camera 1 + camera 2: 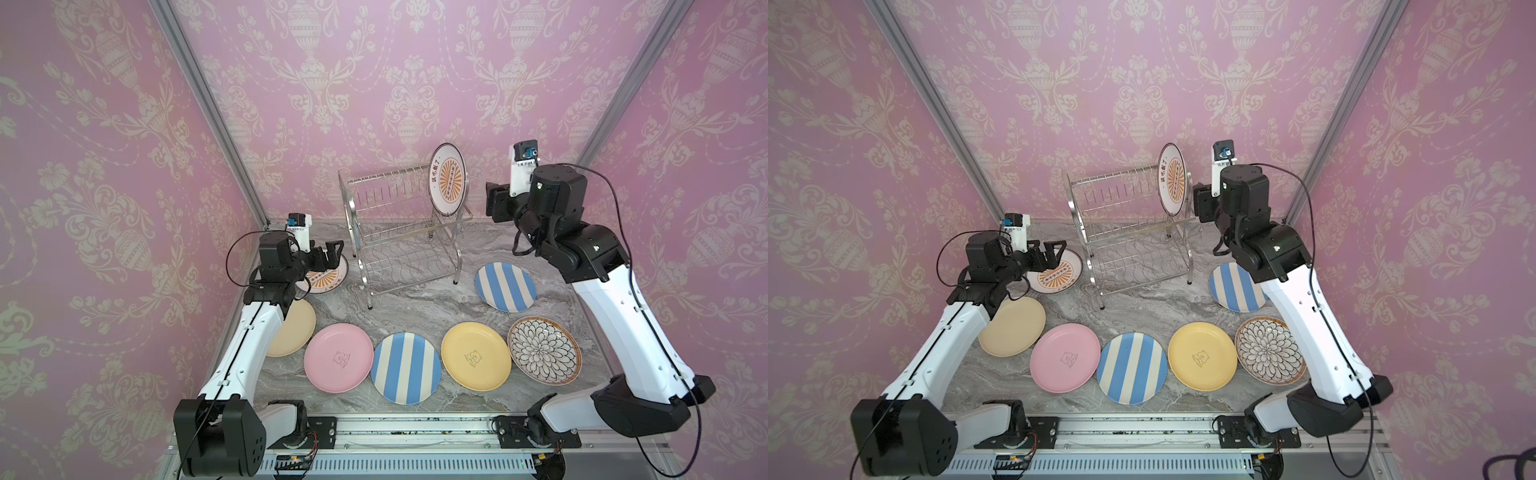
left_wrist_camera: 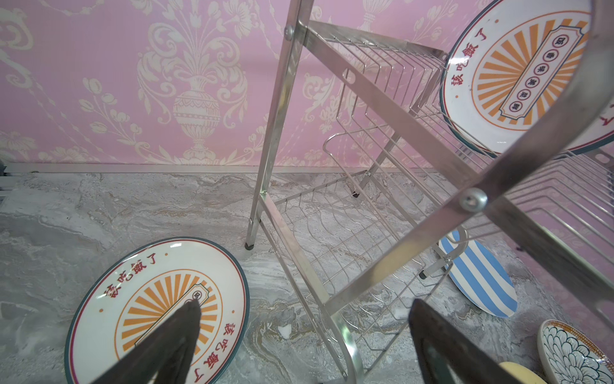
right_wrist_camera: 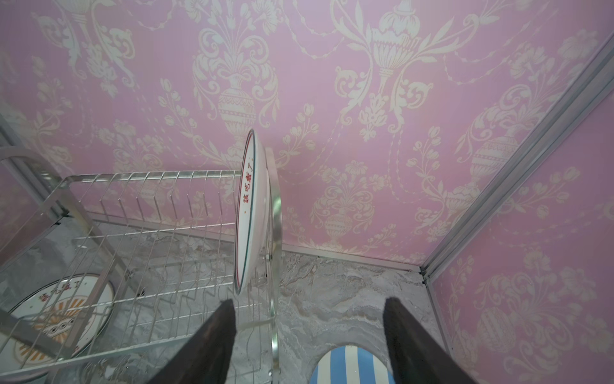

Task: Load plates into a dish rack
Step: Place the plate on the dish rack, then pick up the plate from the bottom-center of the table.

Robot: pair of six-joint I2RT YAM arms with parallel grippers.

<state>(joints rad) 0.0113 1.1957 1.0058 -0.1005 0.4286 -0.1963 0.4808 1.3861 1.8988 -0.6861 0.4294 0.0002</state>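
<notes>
Up on the dish rack's upper shelf, one sunburst plate is seen standing on edge in the end slot. It's clear of the right gripper, which is spread wide and empty just beside it. Backing off is best done straight, so the rim isn't clipped. The left gripper is held wide too, over the second sunburst plate, which is lying flat by the rack. That frame could get bumped. More plates, from the cream plate to the petal-patterned plate, are laid flat up front.

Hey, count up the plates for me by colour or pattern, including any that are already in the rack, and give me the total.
Orange sunburst plates: 2 (one upright in the dish rack, one flat on the table)
Blue-striped plates: 2
Pink plate: 1
Yellow plate: 1
Cream plate: 1
Black-petal plate: 1
Total: 8
</notes>
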